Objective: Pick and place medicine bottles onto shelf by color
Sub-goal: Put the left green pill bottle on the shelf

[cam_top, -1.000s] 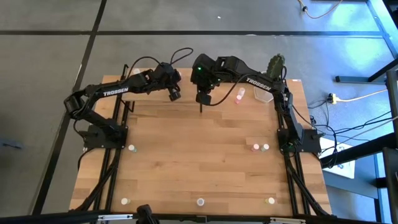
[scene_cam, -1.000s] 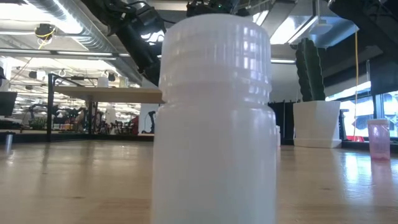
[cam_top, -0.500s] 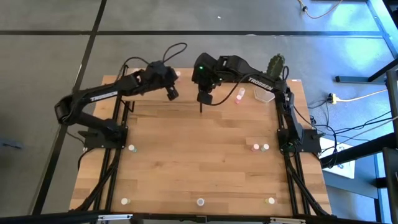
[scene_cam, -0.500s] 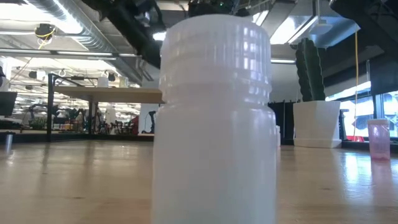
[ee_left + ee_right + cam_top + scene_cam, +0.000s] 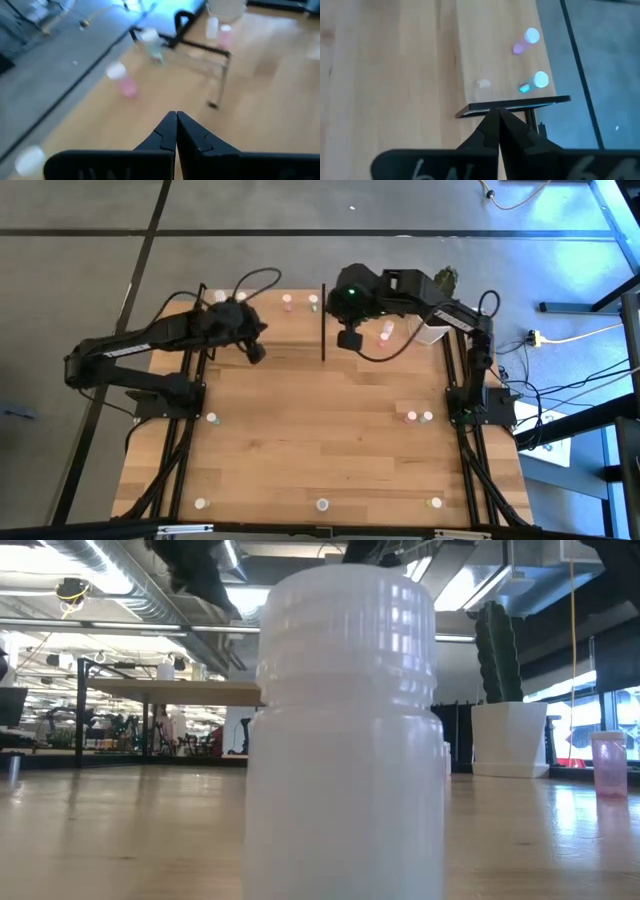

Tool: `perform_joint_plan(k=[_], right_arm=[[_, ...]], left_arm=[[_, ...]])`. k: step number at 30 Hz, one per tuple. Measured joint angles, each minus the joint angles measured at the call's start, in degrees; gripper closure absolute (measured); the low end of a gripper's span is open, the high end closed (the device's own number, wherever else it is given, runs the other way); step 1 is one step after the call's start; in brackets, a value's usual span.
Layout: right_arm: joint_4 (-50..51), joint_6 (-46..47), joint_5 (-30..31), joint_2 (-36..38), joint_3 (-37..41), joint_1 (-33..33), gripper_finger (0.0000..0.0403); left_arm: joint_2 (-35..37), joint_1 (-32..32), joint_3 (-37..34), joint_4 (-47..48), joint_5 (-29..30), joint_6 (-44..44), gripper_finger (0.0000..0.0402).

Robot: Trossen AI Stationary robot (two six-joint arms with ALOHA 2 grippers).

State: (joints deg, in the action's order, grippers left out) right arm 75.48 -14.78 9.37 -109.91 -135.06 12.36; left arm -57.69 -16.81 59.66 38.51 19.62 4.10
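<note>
Both hands are clenched on nothing. The right gripper [image 5: 350,340] hangs over the far edge of the table just beside the shelf [image 5: 270,322], its fingers pressed together in its own wrist view [image 5: 498,131], and the left gripper [image 5: 256,353] sits over the shelf's near edge, jaws also pinched tight [image 5: 176,136].

Two bottles already stand on the shelf at its far right corner: a pink bottle [image 5: 288,301] and a pale green bottle [image 5: 313,302], seen again from the right wrist [image 5: 527,39] [image 5: 536,81].

The nearest loose vial to the right gripper is the pink one [image 5: 384,333], just beside it at about 3 o'clock in the high view, standing upright so its long axis points at the camera. The next pair [image 5: 419,417] lies close together at 5 o'clock, near the right arm's base. By my reading the right arm is the nearer hand for both. A white bottle [image 5: 345,730] fills the low view
</note>
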Motion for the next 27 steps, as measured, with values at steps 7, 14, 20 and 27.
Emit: perform_joint_plan(k=[7, 14, 20, 27], right_arm=[[5.8, -0.3, -1.9, 3.3, 0.0, -3.5, 0.04], [7.4, -0.7, -9.1, 5.3, 2.3, -6.8, 0.0399], [7.2, -0.7, -8.9, 6.0, 2.7, -10.7, 0.0399], [5.4, 0.6, -8.9, 5.9, 2.7, -15.4, 0.0398]], left_arm=[[1.2, 11.3, 0.0, 12.9, 0.5, 15.7, 0.0402], [1.2, 24.4, 0.0, 23.2, -1.4, 36.0, 0.0402], [1.1, 34.5, 0.0, 31.0, -6.7, 52.1, 0.0402], [1.1, 44.4, 0.0, 36.4, -10.0, 56.6, 0.0402]])
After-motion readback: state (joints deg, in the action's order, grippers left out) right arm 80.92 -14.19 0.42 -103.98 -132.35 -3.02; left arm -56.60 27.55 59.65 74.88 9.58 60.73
